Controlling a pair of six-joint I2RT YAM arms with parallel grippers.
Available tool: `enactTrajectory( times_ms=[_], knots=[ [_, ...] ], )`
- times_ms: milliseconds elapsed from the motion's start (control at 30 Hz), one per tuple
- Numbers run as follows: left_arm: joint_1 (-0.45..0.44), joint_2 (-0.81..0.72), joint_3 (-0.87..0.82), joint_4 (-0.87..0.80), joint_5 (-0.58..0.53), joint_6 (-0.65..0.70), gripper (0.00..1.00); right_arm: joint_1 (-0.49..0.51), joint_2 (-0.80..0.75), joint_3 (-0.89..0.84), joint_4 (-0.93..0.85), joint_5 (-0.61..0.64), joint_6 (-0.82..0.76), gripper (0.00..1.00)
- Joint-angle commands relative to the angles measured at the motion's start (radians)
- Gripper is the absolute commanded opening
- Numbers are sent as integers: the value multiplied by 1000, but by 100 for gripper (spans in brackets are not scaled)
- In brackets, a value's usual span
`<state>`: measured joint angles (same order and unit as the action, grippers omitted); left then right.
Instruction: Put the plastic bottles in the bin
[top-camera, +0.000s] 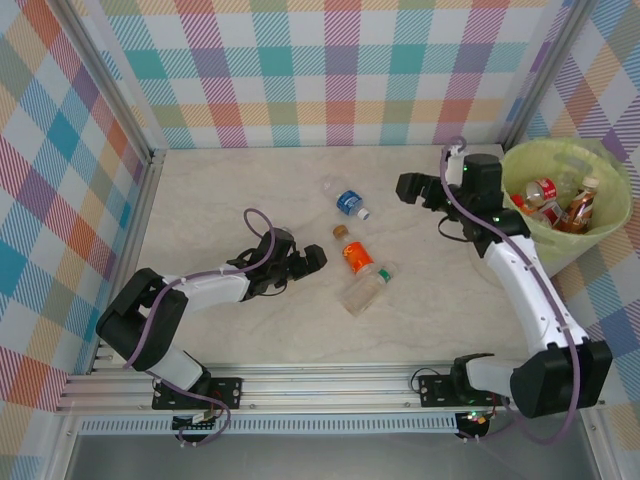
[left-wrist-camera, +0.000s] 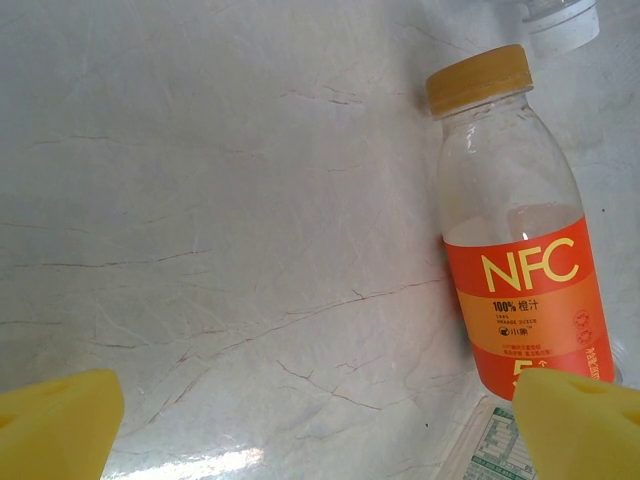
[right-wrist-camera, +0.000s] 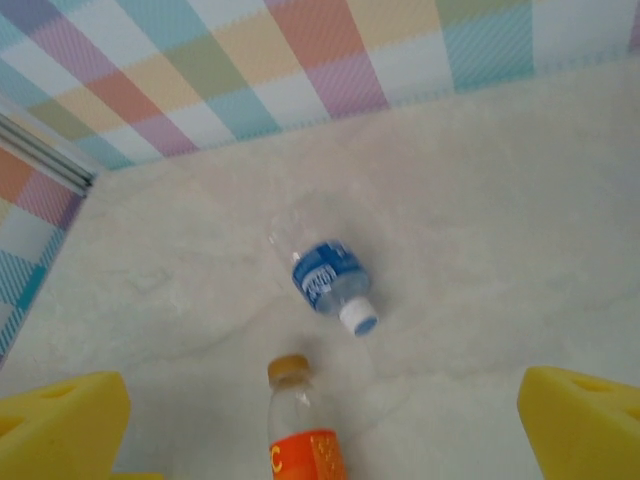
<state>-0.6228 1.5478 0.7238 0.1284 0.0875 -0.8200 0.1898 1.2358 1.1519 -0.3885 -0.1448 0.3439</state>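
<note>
Bottles on the table: three lie near the middle. There is a clear plastic bottle with an orange label and tan cap (left-wrist-camera: 520, 290), a clear bottle with a blue label and white cap (right-wrist-camera: 325, 275) just beyond it toward the far edge, and a clear bottle with a green cap (top-camera: 364, 291) just on its near-edge side.
Bin: the round lime-green plastic bin (top-camera: 570, 248) stands at the table's right edge near the far corner, with several bottles (top-camera: 560, 205) already inside.
Left gripper: the left gripper (top-camera: 300, 272) hangs low beside the orange-label bottle, jaws spread wide with nothing between them.
Right gripper: the right gripper (top-camera: 408, 192) hovers between the bin and the blue-label bottle, also wide open and empty.
Handling: we judge these bottles light, thin-walled and slick. They look empty, so they may roll or dent under a squeeze.
Where to hold: we would close across the labelled body, at right angles to its length, not on the cap or tapered neck.
Hard to make out: in the left wrist view a yellow finger pad (left-wrist-camera: 580, 420) cuts off the orange-label bottle's base, and the green-capped bottle shows as a label corner. We cannot count the bottles in the bin.
</note>
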Motion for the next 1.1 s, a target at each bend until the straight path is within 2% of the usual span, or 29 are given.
enactTrajectory(
  times_ms=[0, 167, 300, 467, 567, 833, 933, 1067],
  knots=[
    [14, -15, 6, -30, -9, -12, 100, 77, 4, -49, -115, 126, 188, 100],
    [15, -15, 9, -40, -14, -22, 100, 218, -13, -165, -161, 290, 400, 100],
    [17, -29, 8, -46, -13, -39, 100, 332, -40, -262, -147, 345, 539, 100],
    [18, -64, 4, -62, -32, -40, 100, 523, 21, -252, -227, 429, 615, 100],
    [21, -77, 6, -66, -41, -40, 100, 602, 95, -244, -247, 459, 667, 100],
    [26, -101, -4, -89, -66, -44, 100, 653, 253, -225, -205, 442, 723, 100],
    [28, -104, -13, -93, -71, -44, 100, 665, 317, -215, -248, 464, 727, 100],
    [29, -101, -17, -93, -73, -48, 100, 664, 330, -261, -208, 461, 755, 100]
  ],
)
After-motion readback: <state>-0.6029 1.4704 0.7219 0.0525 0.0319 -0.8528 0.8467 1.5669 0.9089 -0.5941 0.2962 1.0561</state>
